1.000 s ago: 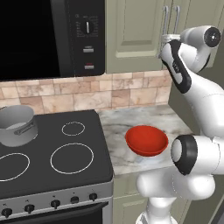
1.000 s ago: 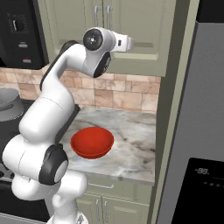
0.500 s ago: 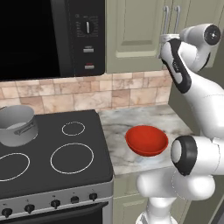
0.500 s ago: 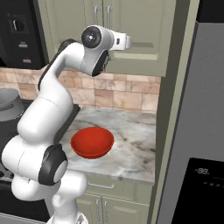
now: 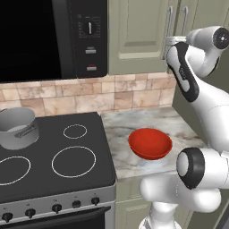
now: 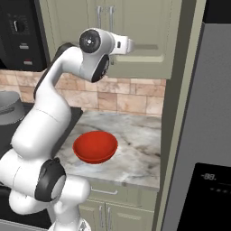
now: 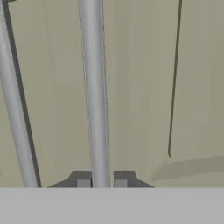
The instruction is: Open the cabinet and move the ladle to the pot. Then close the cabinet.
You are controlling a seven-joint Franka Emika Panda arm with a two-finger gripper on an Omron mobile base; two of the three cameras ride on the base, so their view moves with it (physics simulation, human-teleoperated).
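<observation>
One wall cabinet (image 5: 138, 36) hangs above the counter, with two doors and two long silver bar handles (image 7: 94, 92) side by side. There is one microwave (image 5: 49, 38) with one round dial and two small buttons below it. The stove (image 5: 49, 156) has three burner rings showing, and five knobs along its front edge. One grey pot (image 5: 17, 127) stands on a rear burner. One red bowl (image 5: 150, 143) sits on the single marble counter (image 6: 135, 149). One refrigerator (image 6: 203, 135) stands at the right, and two low cabinet doors (image 6: 108, 214) show beneath the counter.
</observation>
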